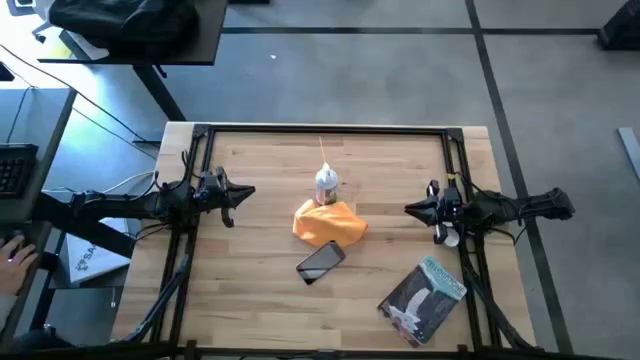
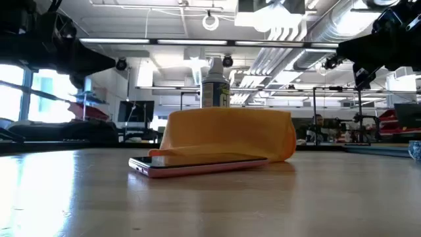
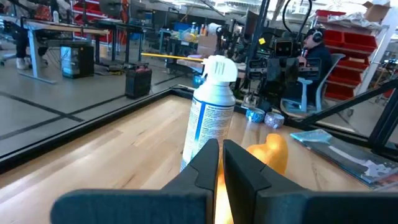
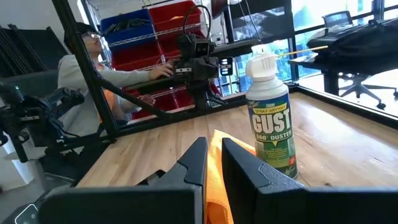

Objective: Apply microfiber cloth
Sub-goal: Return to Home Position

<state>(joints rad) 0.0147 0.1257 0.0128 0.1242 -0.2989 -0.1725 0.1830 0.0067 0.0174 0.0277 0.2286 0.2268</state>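
Note:
The orange-yellow microfiber cloth lies bunched in a mound at the middle of the wooden table; it also shows in the low view. A white spray can stands upright just beyond it. A black phone lies flat at the cloth's near edge. My left gripper hovers shut to the left of the can, pointing at it. To the right of the cloth, my right gripper hovers shut and points at it. Neither touches anything. Past my own fingers the wrist views show the can and the cloth.
A grey-blue printed packet lies near the table's front right corner. Black frame rails run along the table's far edge and sides. A person's hand shows beyond the left edge, and people sit at desks behind the table.

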